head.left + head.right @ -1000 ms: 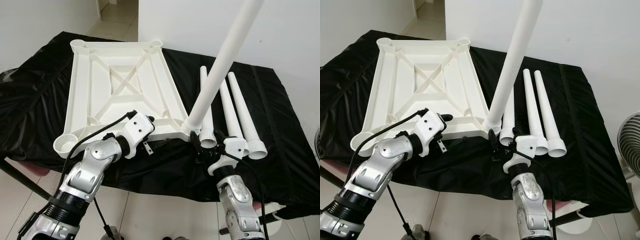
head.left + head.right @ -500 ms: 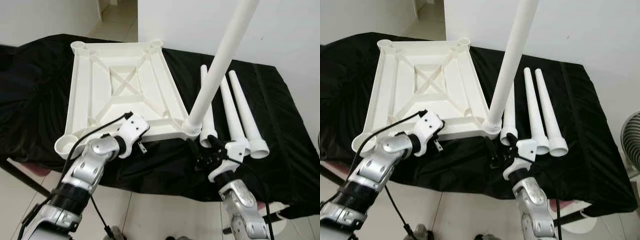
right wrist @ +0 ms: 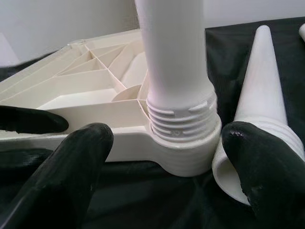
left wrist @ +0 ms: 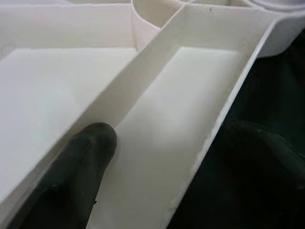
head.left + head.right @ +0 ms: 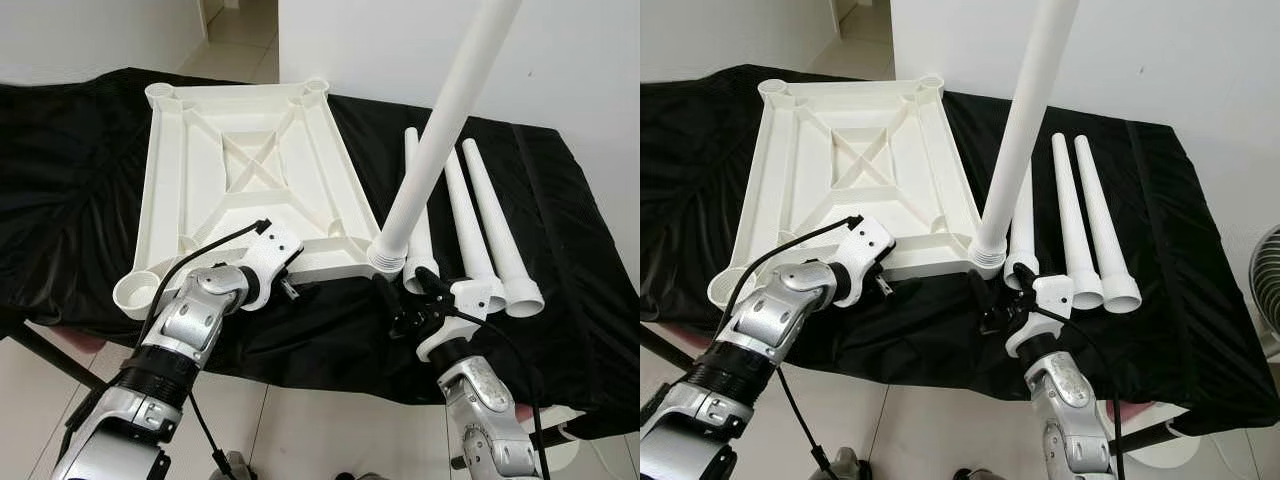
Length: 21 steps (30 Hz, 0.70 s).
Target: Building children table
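The white table top (image 5: 240, 160) lies upside down on a black cloth. One white leg (image 5: 430, 150) stands upright, its threaded base (image 3: 183, 136) in the near right corner socket. Three loose legs (image 5: 495, 240) lie side by side to its right. My right gripper (image 5: 400, 300) is open just in front of that socket, with its fingers (image 3: 71, 181) on either side of the leg's base and not touching it. My left gripper (image 5: 298, 285) is open at the top's near rim (image 4: 214, 138). One finger (image 4: 81, 176) rests inside by a rib and the other is outside over the cloth.
The black cloth (image 5: 80, 190) drapes over a low support and hangs past its front edge above the tiled floor. A white wall rises close behind the legs. A fan (image 5: 1265, 290) stands at the far right. A black cable (image 5: 190, 270) loops from my left wrist.
My right gripper has drawn back a little from the leg's base. My left wrist has dropped lower against the near rim. The whole view has shifted slightly.
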### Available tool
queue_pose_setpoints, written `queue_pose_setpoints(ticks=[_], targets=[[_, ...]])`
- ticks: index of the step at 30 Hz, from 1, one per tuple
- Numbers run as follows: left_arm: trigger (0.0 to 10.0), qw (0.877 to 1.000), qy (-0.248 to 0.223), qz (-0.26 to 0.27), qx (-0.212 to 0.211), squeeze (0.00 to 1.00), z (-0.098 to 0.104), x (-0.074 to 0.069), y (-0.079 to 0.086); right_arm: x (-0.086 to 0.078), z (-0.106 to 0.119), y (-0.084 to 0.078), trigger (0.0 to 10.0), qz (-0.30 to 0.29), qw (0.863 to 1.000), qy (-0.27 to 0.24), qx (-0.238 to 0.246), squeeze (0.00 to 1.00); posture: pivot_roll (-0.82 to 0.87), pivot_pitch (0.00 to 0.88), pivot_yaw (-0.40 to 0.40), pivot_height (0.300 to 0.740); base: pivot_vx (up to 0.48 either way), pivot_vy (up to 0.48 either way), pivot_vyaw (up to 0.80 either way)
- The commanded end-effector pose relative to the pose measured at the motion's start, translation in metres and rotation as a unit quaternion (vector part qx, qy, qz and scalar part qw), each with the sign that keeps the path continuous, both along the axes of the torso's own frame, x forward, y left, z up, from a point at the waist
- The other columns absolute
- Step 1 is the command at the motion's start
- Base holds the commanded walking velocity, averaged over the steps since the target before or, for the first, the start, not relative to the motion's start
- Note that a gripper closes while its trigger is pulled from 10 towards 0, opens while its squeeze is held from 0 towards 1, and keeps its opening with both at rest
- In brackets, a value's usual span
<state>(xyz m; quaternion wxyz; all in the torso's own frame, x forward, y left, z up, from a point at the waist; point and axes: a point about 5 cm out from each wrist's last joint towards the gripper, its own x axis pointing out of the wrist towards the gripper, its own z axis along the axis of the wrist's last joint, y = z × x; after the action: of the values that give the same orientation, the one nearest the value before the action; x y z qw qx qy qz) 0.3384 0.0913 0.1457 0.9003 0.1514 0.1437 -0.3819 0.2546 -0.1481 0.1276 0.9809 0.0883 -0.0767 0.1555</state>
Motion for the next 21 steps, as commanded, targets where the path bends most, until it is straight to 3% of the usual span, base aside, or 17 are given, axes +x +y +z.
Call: queue_pose_setpoints(ticks=[1, 2, 3, 4, 21], targets=[[9.3, 0.997, -0.013, 0.072, 0.001, 0.0, 0.0024, 0.0082, 0.0061, 0.0015, 0.001, 0.0005, 10.0, -0.001, 1.0, 0.002, 0.0, 0.0, 0.1, 0.078, -0.006, 0.74, 0.0, 0.0, 0.0], [4.5, 0.997, -0.009, 0.071, -0.002, 0.0, 0.0019, 0.0082, 0.0052, 0.0021, 0.0015, 0.0006, 10.0, -0.002, 1.0, 0.001, -0.001, 0.0, 0.1, 0.078, -0.006, 0.74, 0.0, 0.0, 0.0], [0.6, 0.998, -0.009, 0.069, -0.003, 0.0, 0.0017, 0.008, 0.0045, 0.0025, 0.0018, 0.0006, 10.0, -0.002, 1.0, 0.0, -0.001, 0.0, 0.1, 0.078, -0.006, 0.74, 0.0, 0.0, 0.0], [0.0, 0.998, -0.009, 0.068, -0.001, 0.0, 0.0013, 0.0078, 0.004, 0.0032, 0.0022, 0.0002, 10.0, -0.002, 1.0, 0.0, -0.001, 0.0, 0.1, 0.073, -0.006, 0.74, 0.0, 0.0, 0.0], [0.0, 0.997, 0.006, 0.07, 0.013, 0.0, -0.0063, 0.0049, 0.0083, 0.0099, 0.0039, -0.0014, 10.0, -0.003, 1.0, -0.004, -0.01, 0.0, 0.11, 0.055, -0.004, 0.74, 0.0, 0.0, 0.0]])
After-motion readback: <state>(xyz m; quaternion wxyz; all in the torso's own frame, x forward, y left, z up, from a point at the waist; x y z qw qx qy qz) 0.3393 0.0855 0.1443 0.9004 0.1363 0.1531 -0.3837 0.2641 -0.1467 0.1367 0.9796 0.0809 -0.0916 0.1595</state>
